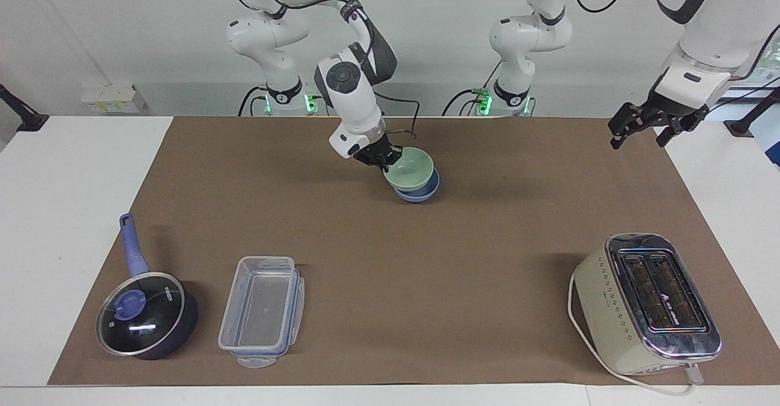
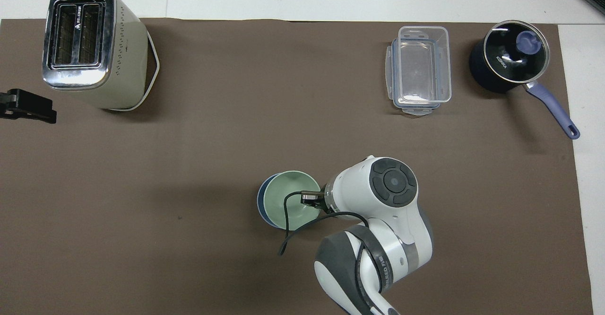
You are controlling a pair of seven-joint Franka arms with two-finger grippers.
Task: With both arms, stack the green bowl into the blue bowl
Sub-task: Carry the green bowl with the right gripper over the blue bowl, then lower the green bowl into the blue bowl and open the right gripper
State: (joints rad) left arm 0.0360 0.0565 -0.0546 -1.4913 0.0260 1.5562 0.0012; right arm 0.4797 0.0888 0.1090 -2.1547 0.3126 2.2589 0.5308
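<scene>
Mint-green bowl (image 1: 413,168), smooth matte plastic, is held tilted in or just over the periwinkle blue bowl (image 1: 421,193), pinched at its rim by the right pincer (image 1: 386,159), probably so it can be nested. Left pincer (image 1: 639,128) waits spread over the surface's (image 1: 426,272) edge, holding nothing

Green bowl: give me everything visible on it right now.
The green bowl is small, round, pale mint, plain and matte, plastic-looking, empty. The right gripper is shut on its rim at the right arm's side. It is tilted, held in or just over the blue bowl, covering most of it from above; it is not yet fully seated.
</scene>
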